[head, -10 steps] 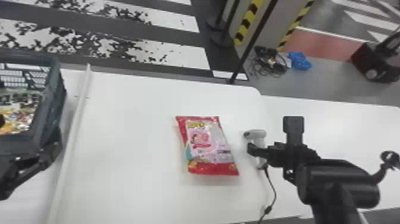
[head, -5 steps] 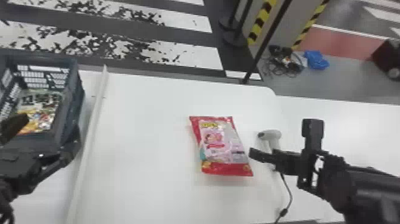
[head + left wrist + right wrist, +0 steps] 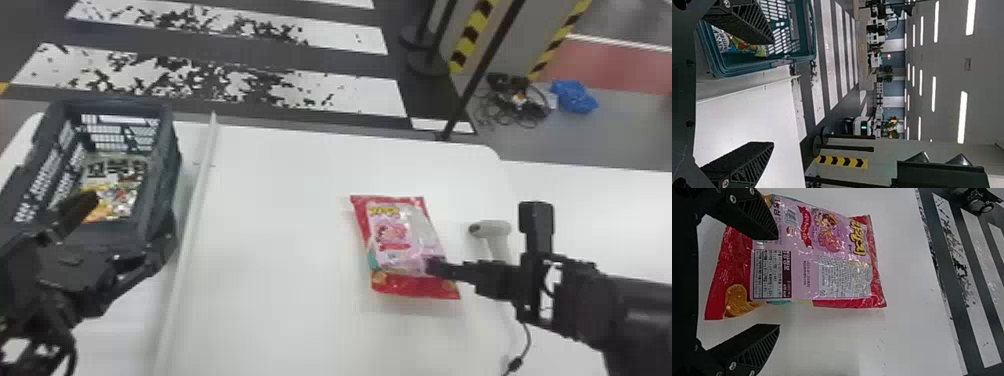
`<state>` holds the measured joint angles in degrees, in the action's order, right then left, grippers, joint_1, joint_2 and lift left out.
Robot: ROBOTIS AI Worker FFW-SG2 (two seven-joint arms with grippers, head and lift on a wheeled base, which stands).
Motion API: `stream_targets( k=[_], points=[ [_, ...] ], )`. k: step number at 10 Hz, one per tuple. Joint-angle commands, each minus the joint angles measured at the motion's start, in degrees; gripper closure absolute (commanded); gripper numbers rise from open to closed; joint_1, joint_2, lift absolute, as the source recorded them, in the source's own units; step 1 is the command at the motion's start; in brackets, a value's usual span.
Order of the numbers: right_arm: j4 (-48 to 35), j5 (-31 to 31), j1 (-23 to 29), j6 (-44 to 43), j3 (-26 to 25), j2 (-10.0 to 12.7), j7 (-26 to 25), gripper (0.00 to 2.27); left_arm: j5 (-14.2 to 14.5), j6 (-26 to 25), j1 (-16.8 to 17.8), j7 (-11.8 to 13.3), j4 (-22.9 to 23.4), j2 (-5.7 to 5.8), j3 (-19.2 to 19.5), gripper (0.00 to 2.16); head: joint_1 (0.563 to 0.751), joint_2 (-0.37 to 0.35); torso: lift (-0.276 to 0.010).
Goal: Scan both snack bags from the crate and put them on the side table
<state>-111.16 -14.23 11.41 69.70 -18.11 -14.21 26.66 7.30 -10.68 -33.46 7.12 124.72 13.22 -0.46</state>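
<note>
The red snack bag (image 3: 395,235) is lying flat on the white table (image 3: 280,240), and its slick film could be sliding or crumpling if the right gripper (image 3: 778,282), hovering spread and off-centre over its near end, closes from there. That arm is stretching in from the right, while the open-fingered left gripper (image 3: 773,93) is hanging beside the crate (image 3: 169,155) holding the other bag (image 3: 117,187).

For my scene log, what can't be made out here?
- Underside of the red snack bag: turned to the table in the head and right wrist views.
- Part of the scanner's handle: head view, behind the right arm.
- Crate's near side: head view, partly behind the left arm.
- Anything beneath the crate's snack bag: head view, covered by that bag.
</note>
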Motion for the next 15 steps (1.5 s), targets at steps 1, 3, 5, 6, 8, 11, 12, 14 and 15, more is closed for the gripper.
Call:
stream_targets(
  k=[1, 3, 5, 6, 8, 11, 12, 14, 15],
  points=[
    [3.2, -0.2, -1.7, 0.9, 0.6, -0.3, 0.2, 0.14, 0.2, 0.0, -0.1, 0.0, 0.0, 0.05, 0.0, 0.08, 0.695, -0.171, -0.087],
    [8.9, -0.7, -4.4, 1.1, 1.1, -1.1, 2.6, 0.24, 0.2, 0.4, -0.5, 0.0, 0.2, 0.14, 0.2, 0.08, 0.695, -0.162, -0.087],
    [9.9, 0.1, -4.5, 0.8, 0.8, -1.5, 5.0, 2.10, 0.2, 0.4, -0.6, 0.0, 0.2, -0.04, 0.6, 0.08, 0.695, -0.157, -0.087],
    [9.8, 0.2, -4.4, 0.8, 0.4, -2.0, 7.0, 2.25, 0.1, 0.4, -0.6, 0.0, 0.3, -0.13, 0.6, 0.08, 0.695, -0.156, -0.087],
    [9.8, 0.2, -4.3, 1.1, -0.1, -2.3, 9.1, 2.25, 0.1, 0.4, -0.6, 0.1, 0.2, -0.30, 0.5, 0.08, 0.695, -0.158, -0.087],
    [8.2, -3.9, -3.9, 1.1, -4.0, -2.2, 12.0, 2.25, 0.1, 0.4, -0.8, 0.1, 0.3, -0.39, 0.6, 0.08, 0.695, -0.163, -0.087],
    [7.5, -7.8, -3.2, 1.1, -6.7, -2.1, 12.8, 2.25, 0.1, 0.4, -0.8, 0.1, 0.3, -0.48, 0.6, 0.08, 0.695, -0.162, -0.087],
    [5.4, -15.9, -2.9, 0.9, -14.2, -1.2, 13.1, 2.25, 0.1, 0.4, -0.8, 0.1, 0.3, -0.48, 0.6, 0.08, 0.695, -0.160, -0.087],
    [4.5, -17.1, -3.0, -0.1, -17.9, -0.7, 11.0, 2.25, 0.1, 0.4, -0.9, 0.1, 0.3, -0.57, 0.6, 0.08, 0.695, -0.170, -0.087]
  ],
)
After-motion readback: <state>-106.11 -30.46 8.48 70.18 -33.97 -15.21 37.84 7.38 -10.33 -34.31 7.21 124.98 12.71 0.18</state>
